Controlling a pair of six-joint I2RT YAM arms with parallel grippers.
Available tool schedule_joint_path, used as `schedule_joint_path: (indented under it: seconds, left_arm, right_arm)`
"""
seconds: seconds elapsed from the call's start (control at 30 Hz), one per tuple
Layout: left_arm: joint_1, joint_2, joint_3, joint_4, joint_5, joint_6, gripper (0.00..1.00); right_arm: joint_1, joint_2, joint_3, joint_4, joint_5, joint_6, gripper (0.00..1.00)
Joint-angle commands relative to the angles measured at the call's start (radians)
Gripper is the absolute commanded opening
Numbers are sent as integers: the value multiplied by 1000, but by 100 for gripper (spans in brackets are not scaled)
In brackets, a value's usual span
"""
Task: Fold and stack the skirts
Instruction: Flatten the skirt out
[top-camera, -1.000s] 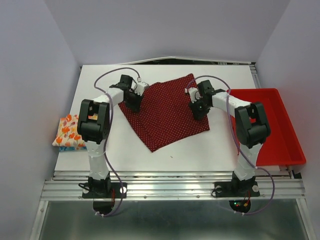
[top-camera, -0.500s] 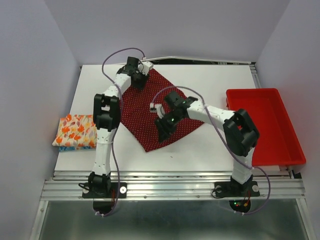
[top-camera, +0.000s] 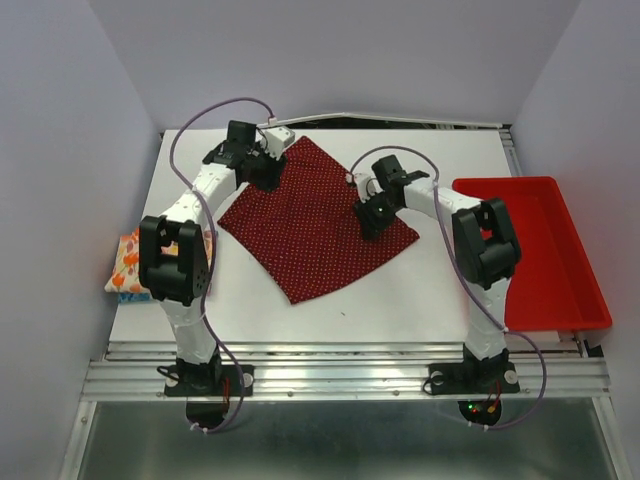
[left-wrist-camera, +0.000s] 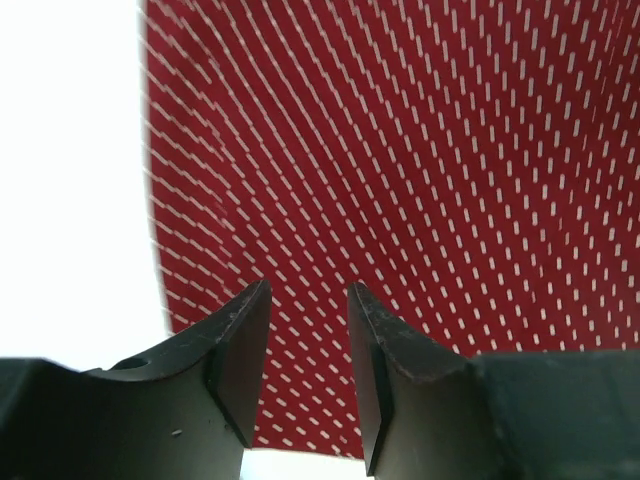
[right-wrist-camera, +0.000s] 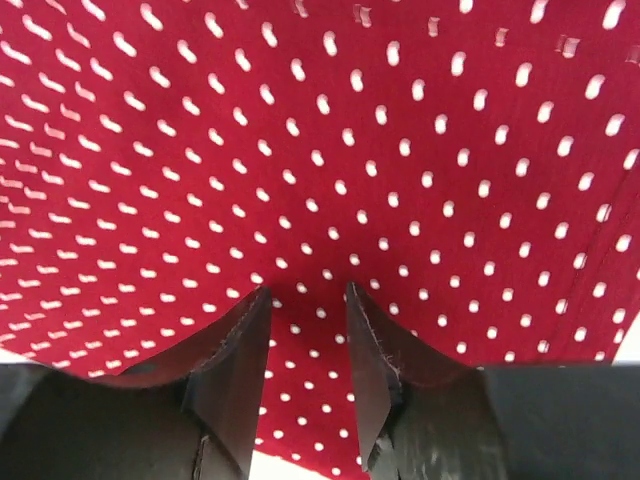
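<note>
Both pincers are barely cracked open, just a narrow gap with nothing pinched. The left gripper sits over the dark red dotted skirt by its far-left edge, white table right beside the hem. The right gripper is low over the skirt's right corner, near the red tray. Only the overhead shows the skirt flat mid-table, bare tabletop in front, and the cream-white skirt folded on the blue skirt at the left edge. Can't tell if the fingertips touch cloth.
</note>
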Motion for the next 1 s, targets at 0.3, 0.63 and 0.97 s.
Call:
schedule_joint_path:
  seconds: [0.3,0.63,0.97]
  left_arm:
    - [2,62,-48,-61,47,14,47]
    - [-4,193,51,-142,104,57,46]
    - [8,148,99,-205,145,143,48]
  right_arm:
    - [115,-192,-448,-105,-120,-45,38]
    - [398,-269,-404,-188,-433,21,41]
    - [134,-198,50,-218,-340,7,48]
